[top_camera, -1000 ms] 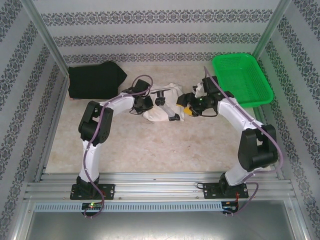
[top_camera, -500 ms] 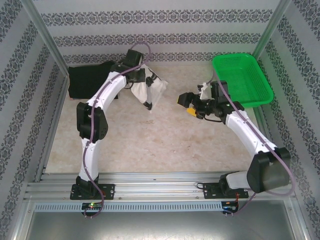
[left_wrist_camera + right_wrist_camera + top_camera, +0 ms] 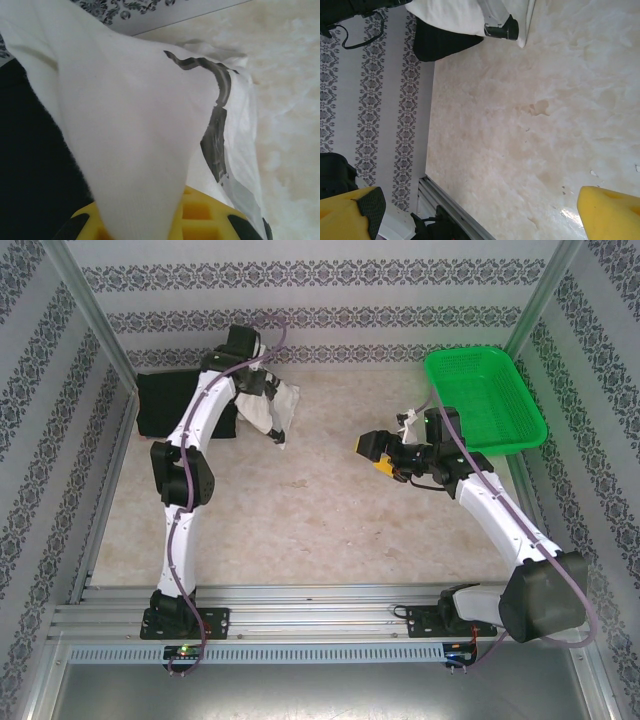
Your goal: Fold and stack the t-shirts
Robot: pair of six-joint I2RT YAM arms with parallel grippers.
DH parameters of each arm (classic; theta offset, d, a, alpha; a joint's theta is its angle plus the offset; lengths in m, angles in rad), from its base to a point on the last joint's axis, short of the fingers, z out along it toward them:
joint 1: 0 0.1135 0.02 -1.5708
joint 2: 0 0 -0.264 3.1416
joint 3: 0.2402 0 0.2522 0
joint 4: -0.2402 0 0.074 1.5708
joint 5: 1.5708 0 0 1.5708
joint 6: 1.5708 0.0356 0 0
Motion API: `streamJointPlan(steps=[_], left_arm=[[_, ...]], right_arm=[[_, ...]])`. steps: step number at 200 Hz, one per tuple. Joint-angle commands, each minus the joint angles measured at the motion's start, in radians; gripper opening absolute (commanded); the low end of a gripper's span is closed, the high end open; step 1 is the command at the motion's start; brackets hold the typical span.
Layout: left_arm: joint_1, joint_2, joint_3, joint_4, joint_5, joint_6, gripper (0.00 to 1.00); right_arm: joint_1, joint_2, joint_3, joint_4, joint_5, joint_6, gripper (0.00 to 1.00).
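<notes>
Cream t-shirt (image 3: 274, 408) crumpled w/ dark print; black t-shirt (image 3: 170, 405) flat beside it

The top external camera looks down from behind the arm bases (image 3: 185, 620) over the whole bench (image 3: 300, 530). The left wrist camera sits close against the cream t-shirt (image 3: 125, 125). The right wrist camera views the bench from farther off, sharing that shirt.

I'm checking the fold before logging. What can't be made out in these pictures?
- Top view: jaws of the left gripper, wrapped in the cream shirt it holds.
- Top view: right part of the black shirt, behind the left arm and cream shirt.
- Left wrist view: how the cream shirt is folded; it hangs in front of the lens from between the yellow pads.
- Right wrist view: both shirts, cut by the top edge.
</notes>
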Motion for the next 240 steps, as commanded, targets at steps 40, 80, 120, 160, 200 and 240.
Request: streamJointPlan(steps=[40,80,120,160,200,240], left_arm=[[0.007,-0.044,-0.031,0.001,0.141,0.007,0.00],[0.007,-0.045,-0.051,0.016,0.358,-0.129,0.00],[0.007,-0.160,-0.298,0.227,0.585,-0.399,0.00],[0.001,-0.391,-0.792,0.549,0.648,-0.715,0.00],[-0.046,-0.589,-1.290,0.779,0.601,-0.880,0.00],[-0.078,-0.724,-1.565,0.834,0.525,-0.935,0.00]], right_arm=[[0.014,0.010,0.010,0.004,0.008,0.004,0.98],[0.019,0.006,0.015,-0.010,0.008,0.001,0.98],[0.019,0.004,0.014,-0.042,0.029,-0.005,0.98],[0.014,0.057,0.058,-0.167,0.039,-0.051,0.98],[0.029,0.168,0.111,-0.208,0.028,-0.054,0.98],[0.082,0.268,0.169,-0.198,0.039,-0.054,0.98]])
